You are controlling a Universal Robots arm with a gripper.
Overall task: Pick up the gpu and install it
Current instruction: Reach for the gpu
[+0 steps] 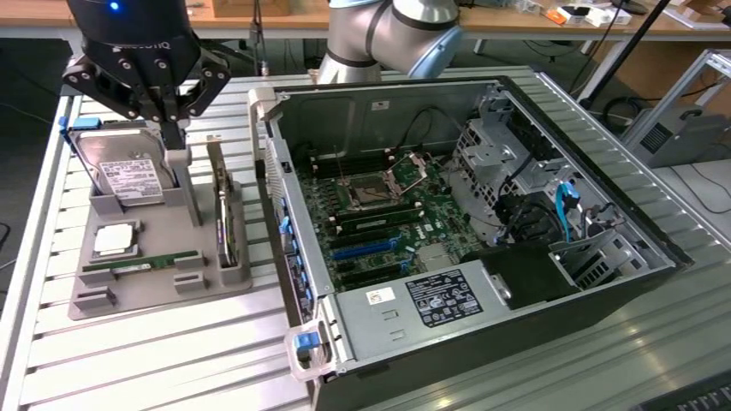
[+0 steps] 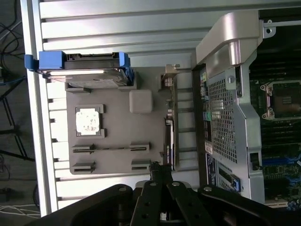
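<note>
Gripper [image 1: 171, 137] looks pinched shut with nothing in it, hanging over the grey holder [image 1: 160, 287]. The gpu [image 1: 224, 218] stands on its long edge in a slot below the fingertips and just off to the side, toward the open case [image 1: 377, 107]. The hard drive [image 1: 126, 175] sits on the gripper's other side. In the wrist view the card [image 2: 169, 136] is edge-on, with its long axis parallel to the case wall. I'd guess it's light and stiff but fragile, so pinch across the bare top edge mid-length, not the chips or connector.
</note>
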